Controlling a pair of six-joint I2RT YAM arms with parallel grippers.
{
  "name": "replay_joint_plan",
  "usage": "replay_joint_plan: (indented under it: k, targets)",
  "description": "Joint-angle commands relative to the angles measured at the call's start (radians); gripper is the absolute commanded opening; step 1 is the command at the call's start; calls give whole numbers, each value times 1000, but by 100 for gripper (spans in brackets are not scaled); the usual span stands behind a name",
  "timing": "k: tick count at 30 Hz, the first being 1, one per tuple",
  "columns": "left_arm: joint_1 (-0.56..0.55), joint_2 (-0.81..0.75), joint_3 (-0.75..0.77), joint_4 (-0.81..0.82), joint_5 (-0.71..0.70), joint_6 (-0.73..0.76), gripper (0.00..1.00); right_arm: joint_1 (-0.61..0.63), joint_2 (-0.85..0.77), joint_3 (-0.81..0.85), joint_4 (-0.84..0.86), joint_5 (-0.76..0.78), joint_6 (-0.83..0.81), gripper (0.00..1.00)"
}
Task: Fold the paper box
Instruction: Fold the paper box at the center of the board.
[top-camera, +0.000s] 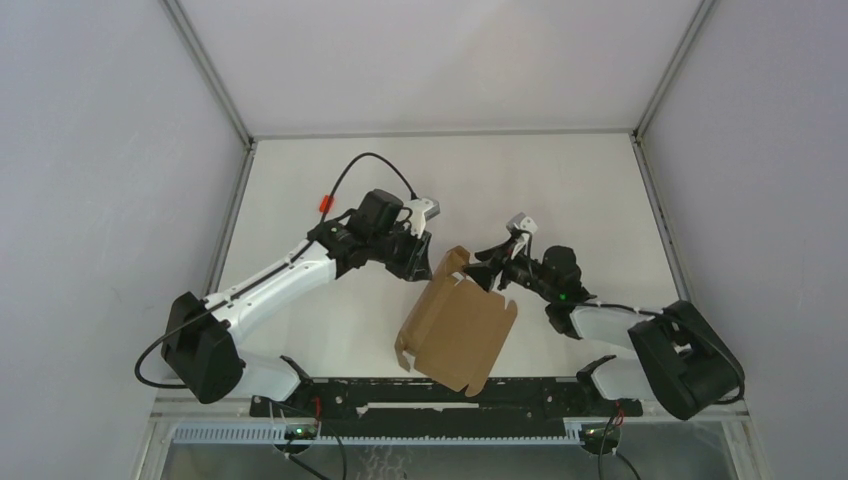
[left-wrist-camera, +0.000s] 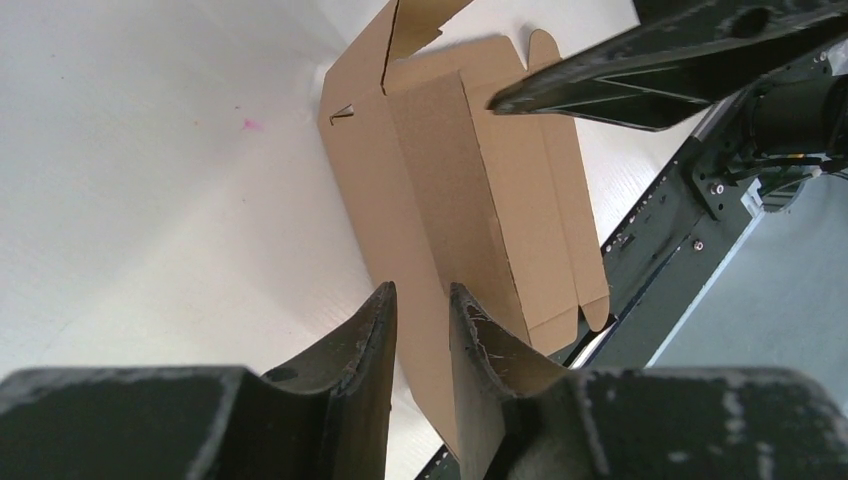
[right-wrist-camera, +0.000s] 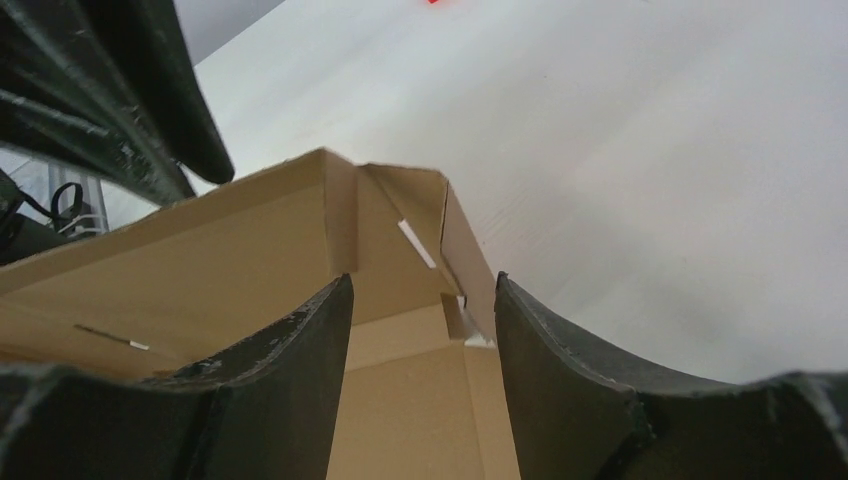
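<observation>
Top view first: I've got the paper box (top-camera: 455, 325) lying on the white table (top-camera: 580, 200) between the two arms, near the front rail. It is a brown die-cut sheet, partly folded, with its far corner raised. The left gripper (top-camera: 422, 262) sits at that raised corner from the left, and the right gripper (top-camera: 487, 272) comes in from the right, just beside the same corner.

Over to the left wrist: the left gripper (left-wrist-camera: 422, 292) has its fingers close together with a strip of cardboard running down between them, but I read it as part open above the box's near edge, holding nothing. The paper box (left-wrist-camera: 450, 180) stretches away from me, one long wall standing up, flaps at the far end. One dark finger (left-wrist-camera: 620, 85) of the right gripper hangs over the far end. There's a small pink mark (left-wrist-camera: 250, 125) on the table.

Right wrist now: the right gripper (right-wrist-camera: 422, 285) has its fingers spread wide, straddling the box's folded corner flap without clamping it. The cardboard (right-wrist-camera: 230, 260) fills the space below, and the left gripper's dark fingers (right-wrist-camera: 130, 100) show at upper left.
</observation>
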Motion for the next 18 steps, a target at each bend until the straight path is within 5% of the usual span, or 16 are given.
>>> replay_joint_plan:
  k: [1,10,18]
  targets:
    - [-5,-3,12,-3,-7,-4,31,-35,-107,-55,-2,-20,43,63]
    - [-5,-28,22,-17,-6,-13,40,-63,-132,5,-149,-43,76,56]
    - [-5,-74,3,-30,-40,-18,43,194,-277,0,-416,238,117,54]
